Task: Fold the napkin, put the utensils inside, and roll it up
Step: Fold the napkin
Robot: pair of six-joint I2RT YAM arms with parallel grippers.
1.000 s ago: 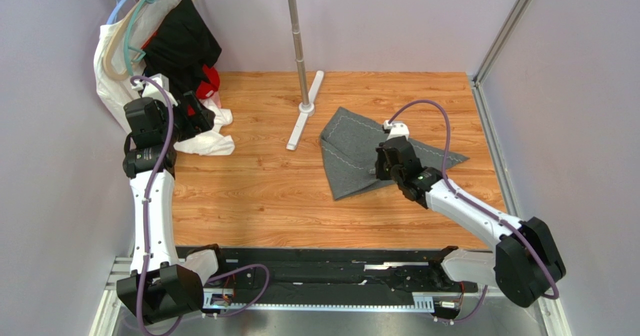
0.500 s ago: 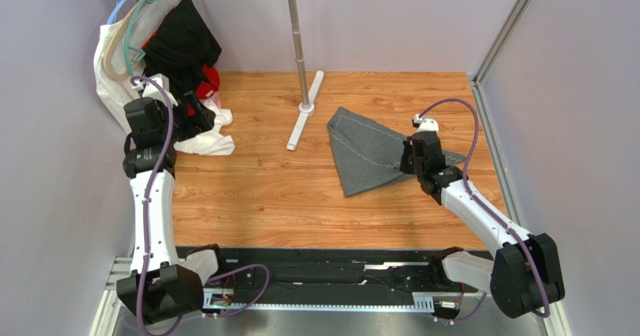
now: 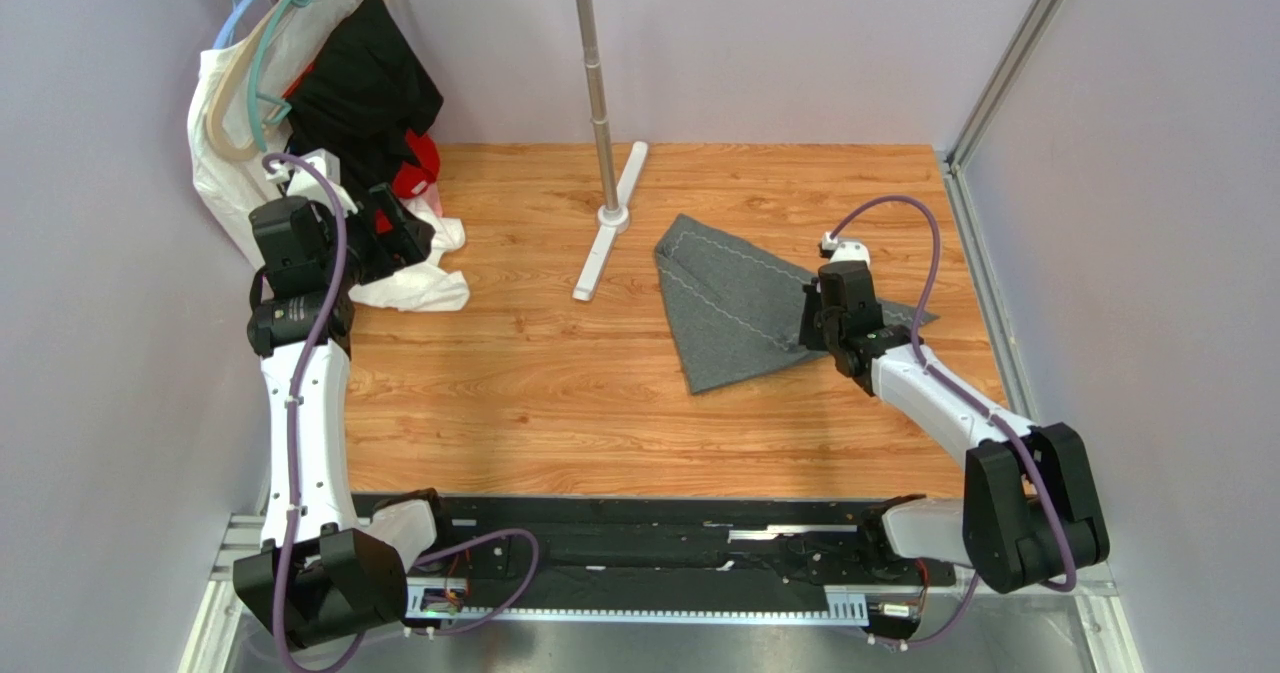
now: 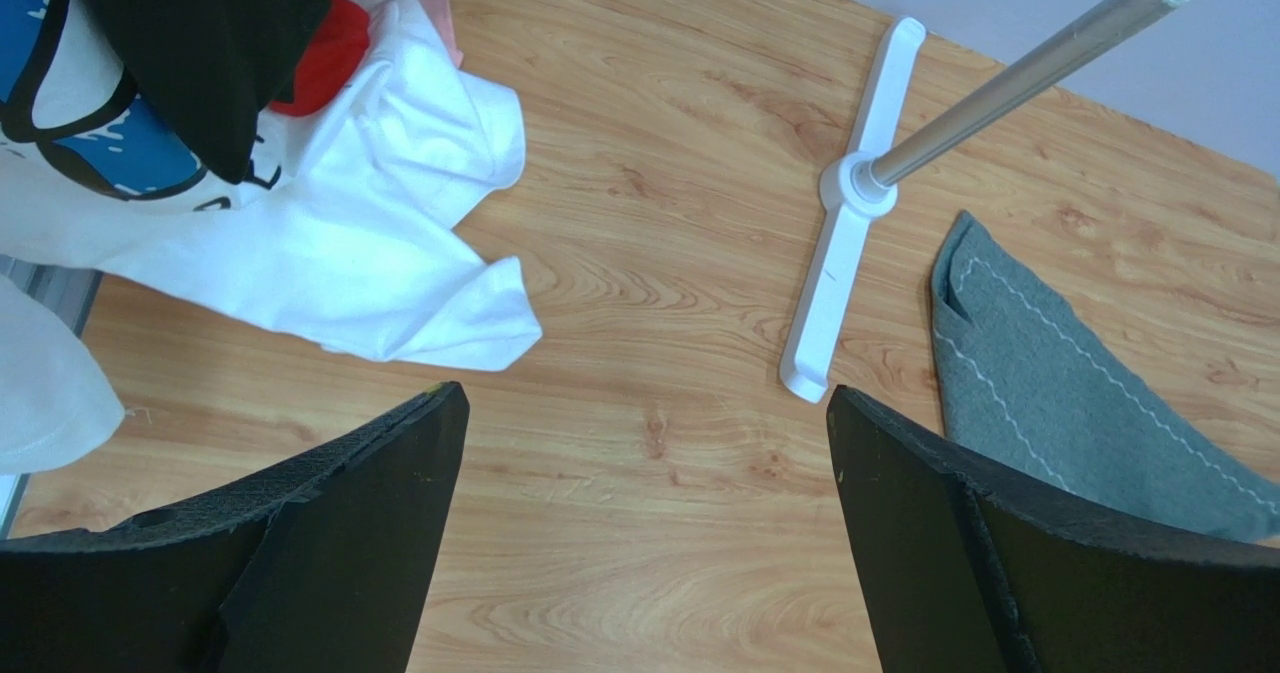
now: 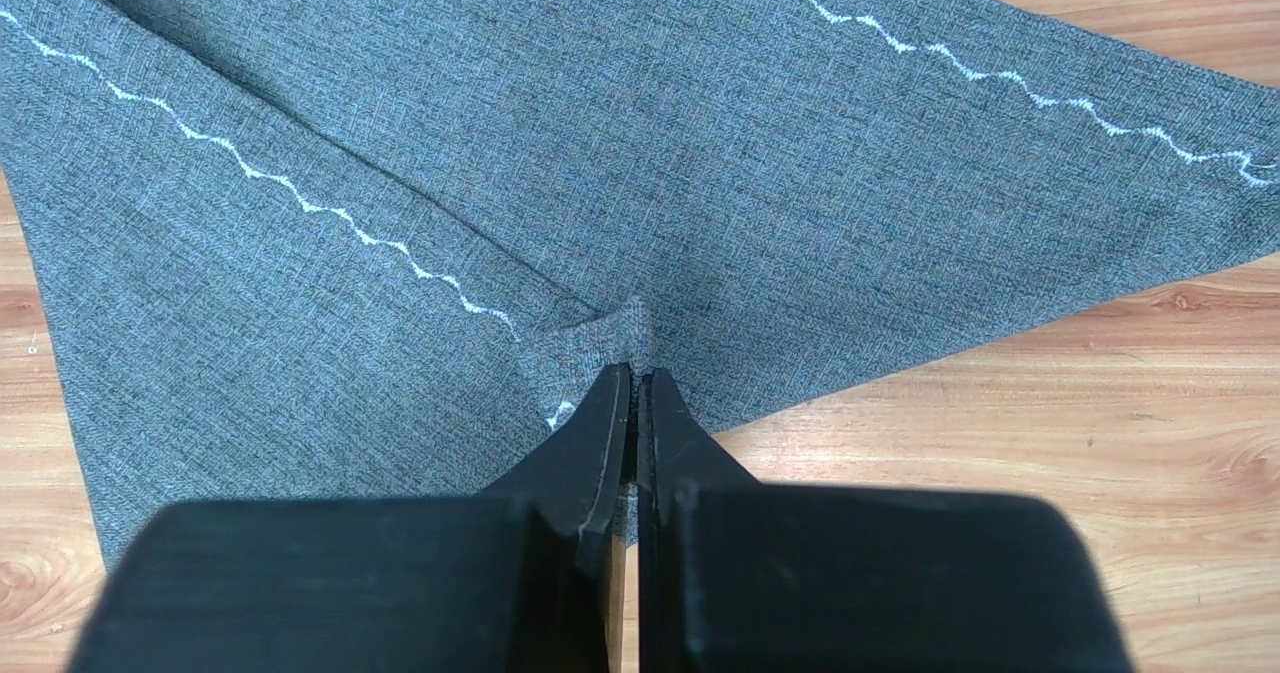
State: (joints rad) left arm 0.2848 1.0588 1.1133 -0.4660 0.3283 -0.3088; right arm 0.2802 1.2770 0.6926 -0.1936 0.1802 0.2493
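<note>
While the left arm stands along the frame's left side, the left fingers [image 4: 361, 508] are spread fully wide, gripping nothing. They hover above the tabletop [image 3: 511, 373], beside a crumpled white garment [image 3: 418, 280].

Black garment [image 3: 361, 81] hangs in the upper left corner.

Stand [image 3: 609, 220]: upright pole, white foot on the wood, top centre.

Napkin [image 3: 736, 313]: dark grey with a pale stitched edge. It lies folded into a rough triangle right of centre, near the stand's foot but not touching it.

Right fingers [image 5: 631, 418] are pressed together, pinching a small pucker of napkin at its lower right edge. Rest of the cloth lies flat on the tabletop.
</note>
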